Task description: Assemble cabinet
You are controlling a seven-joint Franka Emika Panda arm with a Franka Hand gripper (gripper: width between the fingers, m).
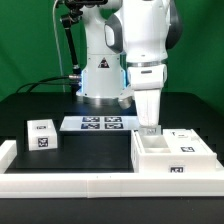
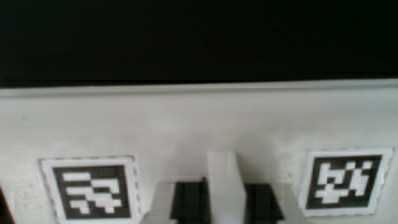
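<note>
Arm: one white robot arm [image 1: 140, 45], reaching down at the exterior view's right.
Gripper: one two-finger gripper [image 1: 150, 124] [image 2: 222, 203], its two dark fingers [image 2: 187, 203] clamped together on a thin upright rib of the shell.
Shell: one large white plastic box shell [image 1: 175, 158] [image 2: 178, 120], on the black table [image 1: 30, 105] just behind the long white rail [image 1: 80, 181].
Block: one small white tagged block [image 1: 42, 134], well apart at the exterior view's left.
Tags: two black-and-white code tags [image 2: 89, 190] flank the rib (both blurred, wrist view).
Board: one marker board [image 1: 100, 123], lying flat.

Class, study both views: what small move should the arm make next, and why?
Probably a short, slow lift. The claw looks shut on a thin upright wall of the cabinet box, so the grip seems made; lifting slightly would test it.
</note>
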